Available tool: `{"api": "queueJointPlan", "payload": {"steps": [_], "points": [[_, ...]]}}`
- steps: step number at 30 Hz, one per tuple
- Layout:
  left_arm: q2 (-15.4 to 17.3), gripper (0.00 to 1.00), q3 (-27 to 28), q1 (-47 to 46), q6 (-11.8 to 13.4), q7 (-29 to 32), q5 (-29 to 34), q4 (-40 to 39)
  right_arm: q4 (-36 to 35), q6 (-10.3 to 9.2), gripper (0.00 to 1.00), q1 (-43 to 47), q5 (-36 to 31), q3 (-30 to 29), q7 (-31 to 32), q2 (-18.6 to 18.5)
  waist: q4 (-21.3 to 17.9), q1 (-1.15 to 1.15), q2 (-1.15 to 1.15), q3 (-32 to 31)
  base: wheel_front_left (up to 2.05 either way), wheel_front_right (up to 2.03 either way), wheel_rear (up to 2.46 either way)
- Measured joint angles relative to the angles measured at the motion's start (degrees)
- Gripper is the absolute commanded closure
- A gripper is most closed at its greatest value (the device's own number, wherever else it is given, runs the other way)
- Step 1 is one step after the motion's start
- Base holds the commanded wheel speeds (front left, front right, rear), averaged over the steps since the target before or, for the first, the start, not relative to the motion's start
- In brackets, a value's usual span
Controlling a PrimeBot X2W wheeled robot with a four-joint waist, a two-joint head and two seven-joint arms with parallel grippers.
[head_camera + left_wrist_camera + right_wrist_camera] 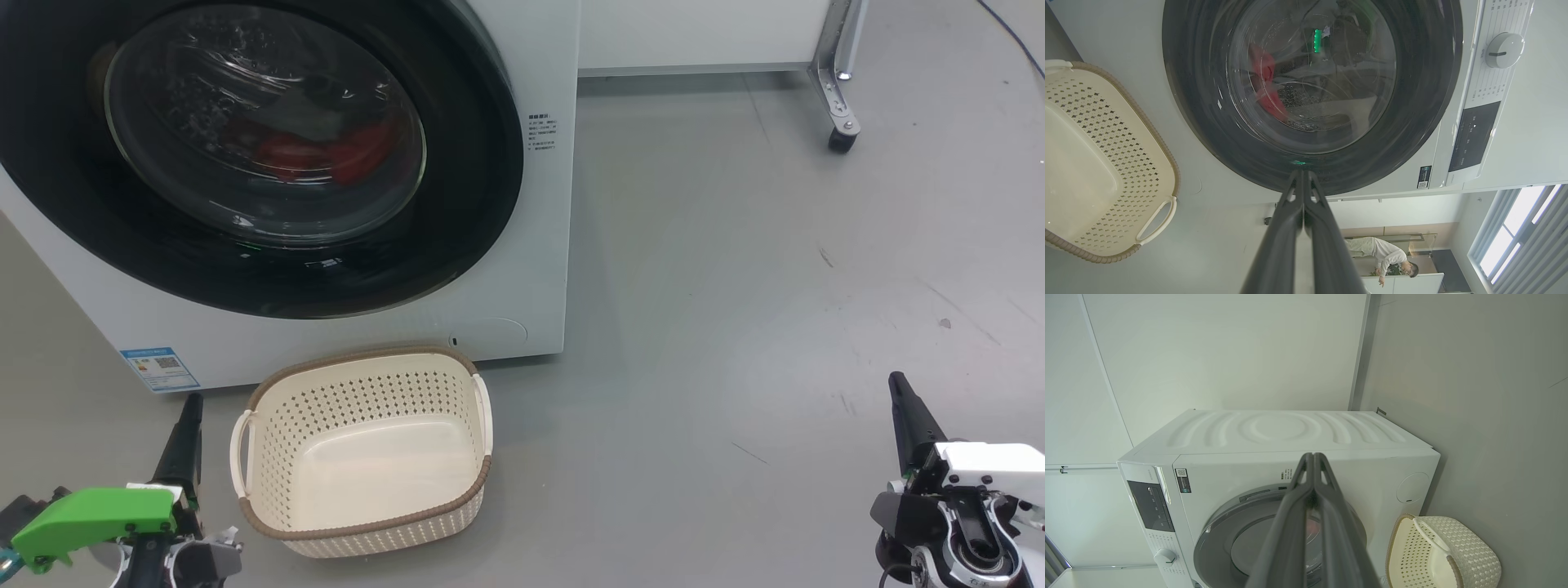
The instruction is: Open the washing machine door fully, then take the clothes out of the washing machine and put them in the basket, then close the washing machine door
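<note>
Washing machine door (457, 204) closed; clothes (326, 151) inside the drum; basket (359, 354) empty.
Head view: the washing machine (547, 245) stands on the grey floor (735, 286) with its door flush against the front and the red clothes visible through the glass. The basket sits on the floor just in front of the machine, below the door. The left gripper (193, 402) is low left, just beside the basket. The right gripper (898, 382) is low right, well apart from it. Both have their jaws together and hold nothing. Left wrist view: the joined fingers point at the door's black rim, the basket lies at the left edge, and a person (1388, 255) is in the background. Right wrist view: the joined fingers overlap the machine front above the door, and the basket is at lower right.
</note>
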Motion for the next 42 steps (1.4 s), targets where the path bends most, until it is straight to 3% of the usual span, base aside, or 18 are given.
{"api": "queueJointPlan", "payload": {"steps": [42], "points": [[-0.2, 1.0, 0.0, 0.1, 0.1, 0.0, 0.0, 0.7, 0.6, -0.04, 1.0, 0.2, 0.0, 0.0, 0.0, 0.2, 0.0, 0.0, 0.0, 0.0, 0.0, 0.0, 0.0]]}}
